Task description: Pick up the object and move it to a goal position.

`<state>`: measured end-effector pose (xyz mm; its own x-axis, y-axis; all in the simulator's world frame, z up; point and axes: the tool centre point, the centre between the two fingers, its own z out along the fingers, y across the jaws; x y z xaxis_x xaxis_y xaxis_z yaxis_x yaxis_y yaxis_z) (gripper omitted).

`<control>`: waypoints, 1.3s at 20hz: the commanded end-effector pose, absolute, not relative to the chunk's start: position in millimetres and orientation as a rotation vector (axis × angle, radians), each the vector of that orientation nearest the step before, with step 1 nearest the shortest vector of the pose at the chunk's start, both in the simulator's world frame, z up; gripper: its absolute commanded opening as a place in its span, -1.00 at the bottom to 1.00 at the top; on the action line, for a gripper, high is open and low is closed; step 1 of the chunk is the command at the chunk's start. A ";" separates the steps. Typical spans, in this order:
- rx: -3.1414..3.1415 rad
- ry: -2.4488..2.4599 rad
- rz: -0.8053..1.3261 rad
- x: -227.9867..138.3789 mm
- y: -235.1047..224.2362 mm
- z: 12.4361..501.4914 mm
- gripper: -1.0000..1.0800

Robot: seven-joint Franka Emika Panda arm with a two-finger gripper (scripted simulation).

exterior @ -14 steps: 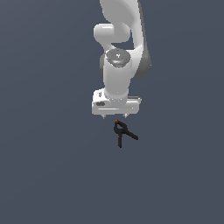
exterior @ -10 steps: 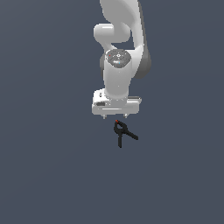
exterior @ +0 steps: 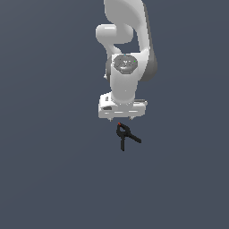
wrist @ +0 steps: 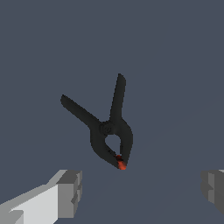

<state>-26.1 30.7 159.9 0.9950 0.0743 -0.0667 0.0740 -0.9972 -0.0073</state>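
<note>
The object is a small black spring clamp [exterior: 124, 134] with a ring-like head, a tiny red tip and two thin splayed handles. It lies flat on the dark grey surface. In the wrist view the clamp [wrist: 107, 129] shows in full, its red tip pointing toward the fingers. My gripper [exterior: 122, 119] hangs above the surface just behind the clamp's red tip and does not touch it. In the wrist view the gripper [wrist: 140, 190] is open and empty, its two grey fingertips [wrist: 70, 192] set wide apart on either side of the clamp's tip.
A plain dark grey surface [exterior: 53, 179] fills both views. The white arm [exterior: 127, 53] rises above the gripper at the top of the exterior view. No other objects or edges show.
The gripper has shifted slightly toward the exterior view's right and a little lower. The clamp has not moved.
</note>
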 end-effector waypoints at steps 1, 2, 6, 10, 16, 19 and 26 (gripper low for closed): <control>-3.133 -0.117 0.104 -25.9 30.2 159.9 0.92; -3.133 -0.121 0.103 -25.8 30.5 159.2 0.92; -3.132 -0.165 0.096 -24.6 32.8 151.8 0.92; -3.129 -0.252 0.079 -22.4 37.1 137.3 0.92; -3.108 -0.459 0.040 -19.2 48.5 103.3 0.92; -3.094 -0.551 0.023 -18.7 53.9 88.3 0.92; -3.071 -0.662 0.001 -18.9 61.0 70.3 0.92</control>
<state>-19.2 60.0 72.6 0.9159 0.4014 -0.0041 0.4014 -0.9159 -0.0008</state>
